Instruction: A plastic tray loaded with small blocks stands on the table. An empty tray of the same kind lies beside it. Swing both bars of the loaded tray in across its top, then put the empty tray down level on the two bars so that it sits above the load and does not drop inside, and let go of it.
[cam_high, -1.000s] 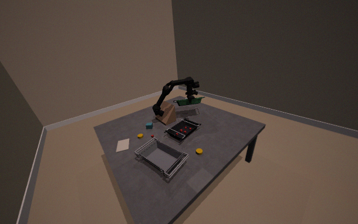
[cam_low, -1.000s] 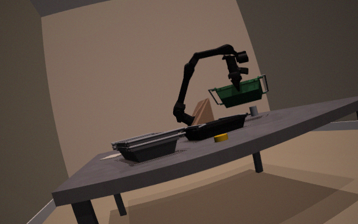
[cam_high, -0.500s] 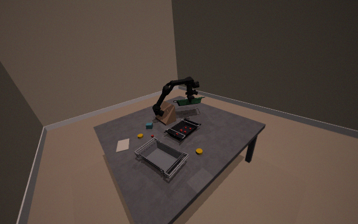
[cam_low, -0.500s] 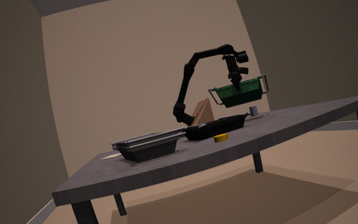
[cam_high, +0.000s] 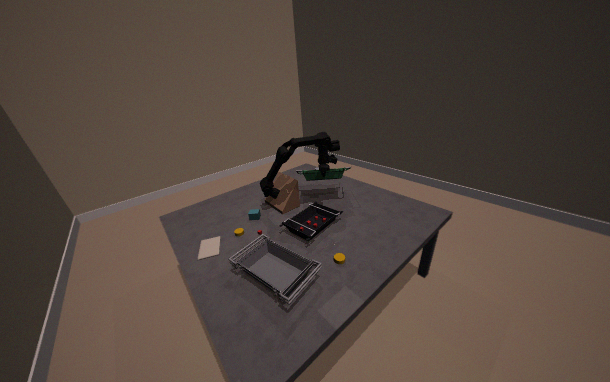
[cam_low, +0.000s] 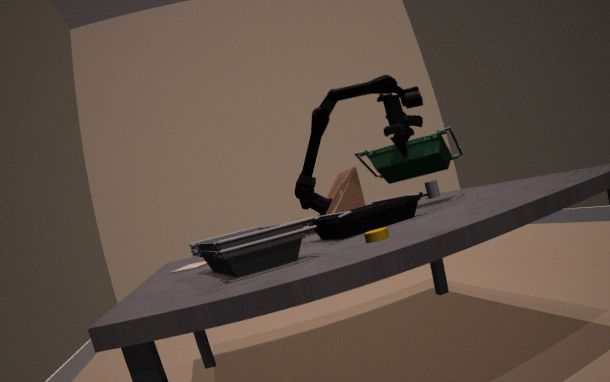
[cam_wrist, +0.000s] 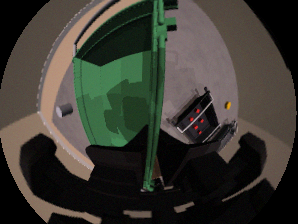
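My gripper is shut on one long side wall of the empty green tray and holds it in the air, well above the table. The green tray looks somewhat tilted, and its bars stick out past its ends. The black tray stands on the table, nearer the arm's middle reach, with several red blocks inside. One wire bar lies across its top near one end, and another bar lies across near the other end.
An empty grey tray stands in front of the black tray. A brown wedge block is by the arm's base. A grey cylinder, yellow discs, a teal block, a loose red block and a white sheet lie about.
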